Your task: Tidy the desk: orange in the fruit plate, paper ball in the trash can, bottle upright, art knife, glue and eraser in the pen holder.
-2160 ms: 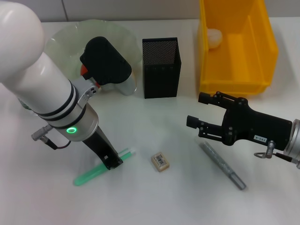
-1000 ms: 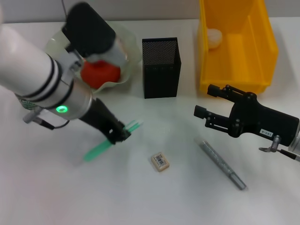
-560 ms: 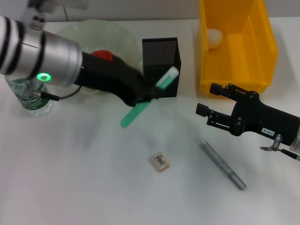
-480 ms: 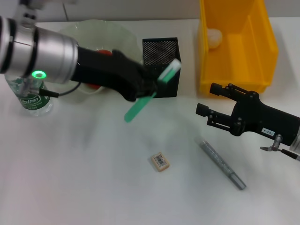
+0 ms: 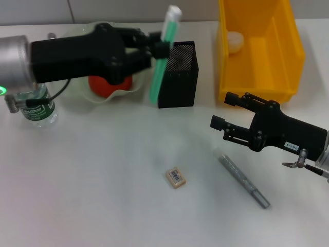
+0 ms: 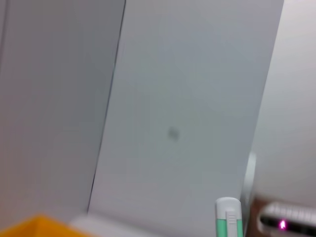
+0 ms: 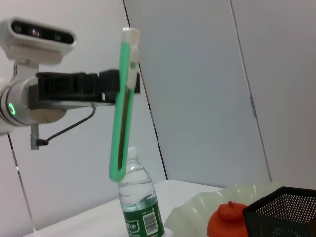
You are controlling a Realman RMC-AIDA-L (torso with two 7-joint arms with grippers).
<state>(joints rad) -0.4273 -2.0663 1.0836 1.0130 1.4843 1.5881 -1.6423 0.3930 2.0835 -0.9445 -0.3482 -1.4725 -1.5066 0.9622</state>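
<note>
1. Head view:
   - Left end effector (image 5: pixel 157 47) is raised at the left side of the pen holder (image 5: pixel 177 74), clamped on a green art knife (image 5: pixel 163 54). The knife stands near upright, white tip up, lower end in front of the holder's left edge, not inside it.
   - Right end effector (image 5: pixel 221 110) hovers over the bench (image 5: pixel 103 195) in front of the trash can (image 5: pixel 257 49), fingers spread and empty.
   - Orange (image 5: pixel 105 85) lies in the fruit plate (image 5: pixel 123 92); paper ball (image 5: pixel 235 41) lies in the trash can by its left wall.
   - Bottle (image 5: pixel 35 105) stands upright at the left edge.
   - Eraser (image 5: pixel 176 177) lies on the open bench; a grey stick, probably the glue (image 5: pixel 244 181), lies to its right, below the right end effector.
2. Left wrist view: the knife's white-and-green tip (image 6: pixel 229 217) against a grey wall, plus a sliver of yellow bin (image 6: pixel 34 226) and the other arm's camera at lower right.
3. Right wrist view: the left end effector (image 7: pixel 129 84) grips the knife (image 7: pixel 122 113) mid-length, held vertically above the bottle (image 7: pixel 140 205). Orange (image 7: pixel 227 220), fruit plate (image 7: pixel 197 205) and pen holder rim (image 7: pixel 286 205) show low down.
</note>
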